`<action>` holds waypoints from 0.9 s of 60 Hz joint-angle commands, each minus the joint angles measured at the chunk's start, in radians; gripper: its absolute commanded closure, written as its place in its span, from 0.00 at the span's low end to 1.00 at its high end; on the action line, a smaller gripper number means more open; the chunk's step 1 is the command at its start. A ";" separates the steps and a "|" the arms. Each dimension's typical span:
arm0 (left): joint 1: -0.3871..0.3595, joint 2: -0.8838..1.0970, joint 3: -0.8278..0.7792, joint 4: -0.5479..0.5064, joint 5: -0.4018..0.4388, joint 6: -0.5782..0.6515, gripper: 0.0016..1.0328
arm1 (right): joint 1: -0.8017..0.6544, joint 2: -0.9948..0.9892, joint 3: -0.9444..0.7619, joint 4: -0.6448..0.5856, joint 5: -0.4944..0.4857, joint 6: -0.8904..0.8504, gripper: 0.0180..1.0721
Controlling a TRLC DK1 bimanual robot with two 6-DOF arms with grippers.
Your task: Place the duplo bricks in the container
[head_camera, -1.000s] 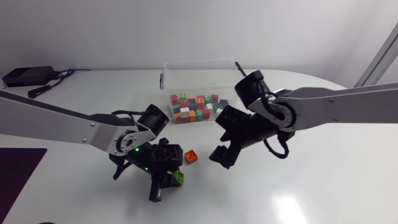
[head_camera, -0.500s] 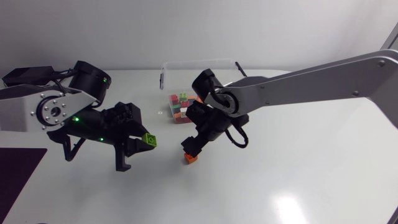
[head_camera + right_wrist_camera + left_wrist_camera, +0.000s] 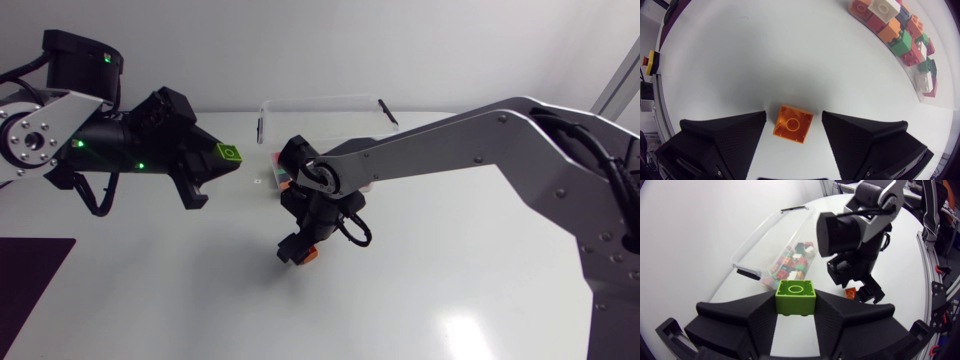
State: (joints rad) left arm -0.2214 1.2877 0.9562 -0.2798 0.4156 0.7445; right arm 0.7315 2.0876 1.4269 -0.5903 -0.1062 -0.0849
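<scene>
orange duplo brick [image 3: 792, 123] lay studs-down on the white table [image 3: 450, 290], nearest the head camera, between the spread fingers of the right gripper [image 3: 793, 119]. that claw stood released, with bare table showing on either side of the brick. the right arm [image 3: 450, 145] came in from the right and reached past the middle of the table. farther back and to the left, the left gripper [image 3: 795, 302] hung above the table, clenched on a green duplo brick [image 3: 795, 296], one finger pressed to each side. beyond both, near the table's far edge, stood the clear plastic container [image 3: 320, 102]. a heap of red, orange, green and white bricks [image 3: 792, 265] lay in its near end.
</scene>
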 commanded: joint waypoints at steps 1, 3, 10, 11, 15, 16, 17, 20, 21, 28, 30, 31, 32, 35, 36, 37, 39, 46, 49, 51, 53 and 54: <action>0.011 0.016 0.052 0.045 0.012 -0.069 0.67 | 0.003 0.034 0.020 -0.016 0.007 0.027 0.42; 0.010 0.032 0.061 0.065 0.012 -0.086 0.67 | 0.002 0.040 0.023 -0.016 0.007 0.027 0.47; 0.002 0.094 0.102 0.111 0.012 -0.134 0.67 | 0.000 0.058 0.024 -0.026 0.000 0.020 0.68; 0.001 0.105 0.111 0.123 0.012 -0.145 0.67 | -0.001 0.058 0.023 -0.029 -0.001 0.020 0.69; -0.001 0.133 0.133 0.143 0.009 -0.169 0.67 | -0.007 0.057 0.018 -0.031 -0.003 0.019 0.70; -0.004 0.150 0.150 0.146 0.008 -0.175 0.67 | -0.011 0.054 0.015 -0.036 -0.003 0.019 0.70; -0.009 0.163 0.164 0.148 0.008 -0.180 0.67 | -0.014 0.049 0.013 -0.037 -0.004 0.016 0.71; -0.016 0.183 0.184 0.149 0.008 -0.191 0.66 | -0.020 0.042 0.007 -0.040 -0.006 0.011 0.71; -0.019 0.202 0.199 0.151 0.006 -0.195 0.66 | -0.026 0.032 0.003 -0.042 -0.006 0.010 0.71; -0.044 0.279 0.271 0.168 -0.012 -0.217 0.66 | -0.067 -0.034 -0.025 -0.051 -0.007 -0.009 0.71; -0.053 0.306 0.297 0.169 -0.023 -0.221 0.66 | -0.080 -0.052 -0.029 -0.055 -0.007 -0.013 0.71; -0.058 0.321 0.309 0.171 -0.029 -0.223 0.66 | -0.089 -0.064 -0.031 -0.062 -0.009 -0.019 0.71; -0.064 0.335 0.323 0.172 -0.032 -0.224 0.66 | -0.096 -0.072 -0.031 -0.068 -0.009 -0.023 0.71; -0.072 0.374 0.363 0.174 -0.040 -0.234 0.66 | -0.121 -0.103 -0.036 -0.072 -0.013 -0.029 0.71; -0.076 0.386 0.377 0.174 -0.044 -0.238 0.66 | -0.129 -0.110 -0.037 -0.075 -0.015 -0.030 0.71; -0.079 0.398 0.391 0.176 -0.051 -0.241 0.66 | -0.133 -0.118 -0.037 -0.080 -0.016 -0.032 0.71; -0.085 0.430 0.424 0.176 -0.054 -0.247 0.66 | -0.147 -0.135 -0.039 -0.086 -0.021 -0.035 0.71; -0.101 0.525 0.530 0.176 -0.070 -0.272 0.66 | -0.196 -0.193 -0.040 -0.098 -0.027 -0.049 0.71; -0.110 0.567 0.575 0.176 -0.081 -0.278 0.66 | -0.216 -0.219 -0.034 -0.101 -0.030 -0.052 0.71; -0.116 0.596 0.604 0.176 -0.084 -0.284 0.65 | -0.230 -0.236 -0.025 -0.111 -0.033 -0.056 0.71; -0.122 0.618 0.630 0.174 -0.087 -0.290 0.65 | -0.244 -0.251 -0.016 -0.117 -0.036 -0.059 0.71; -0.124 0.631 0.645 0.174 -0.092 -0.293 0.65 | -0.248 -0.258 -0.013 -0.118 -0.036 -0.061 0.71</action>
State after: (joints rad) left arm -0.3290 1.8515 1.5257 -0.1131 0.3321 0.4889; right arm 0.5053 1.8690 1.4063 -0.6857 -0.1341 -0.1284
